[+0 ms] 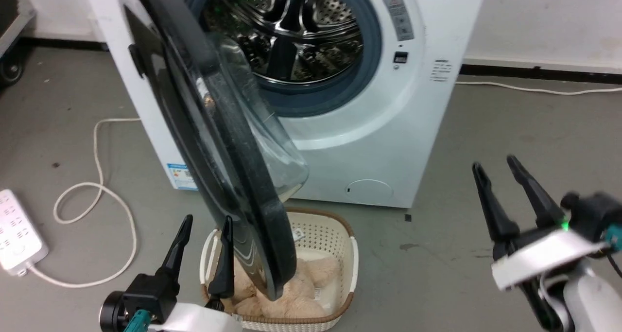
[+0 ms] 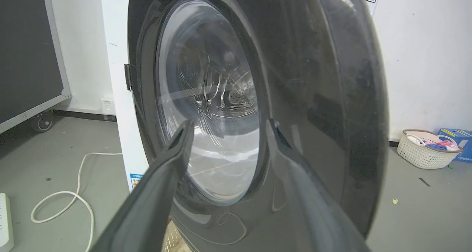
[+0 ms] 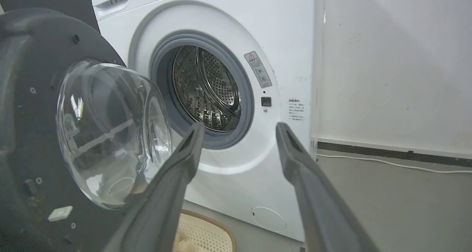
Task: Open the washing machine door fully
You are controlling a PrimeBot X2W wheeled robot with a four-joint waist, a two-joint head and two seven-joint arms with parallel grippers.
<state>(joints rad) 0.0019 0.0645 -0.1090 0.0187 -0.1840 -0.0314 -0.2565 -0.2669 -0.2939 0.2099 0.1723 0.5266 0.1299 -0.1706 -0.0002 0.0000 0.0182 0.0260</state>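
Observation:
The white washing machine (image 1: 413, 113) stands ahead with its steel drum (image 1: 291, 26) exposed inside the grey rubber ring. Its glossy black door (image 1: 204, 128) hangs partly open, hinged at the left, edge-on to the head view, the glass bowl (image 1: 262, 137) bulging toward the machine. My left gripper (image 1: 204, 225) is open at the door's outer face near its lower edge; in the left wrist view the door (image 2: 313, 97) and gripper (image 2: 228, 130) stand close together, contact unclear. My right gripper (image 1: 495, 169) is open and apart from the machine at the lower right. The right wrist view shows the door's inner side (image 3: 33, 134), bowl (image 3: 110, 134) and drum (image 3: 210, 89).
A cream perforated basket (image 1: 335, 230) with beige fluffy things sits on the floor under the door's lower edge. A white power strip (image 1: 17, 230) and looped cable (image 1: 97, 191) lie at the left. Another basket (image 2: 424, 148) stands by the far wall. Grey floor spreads to the right.

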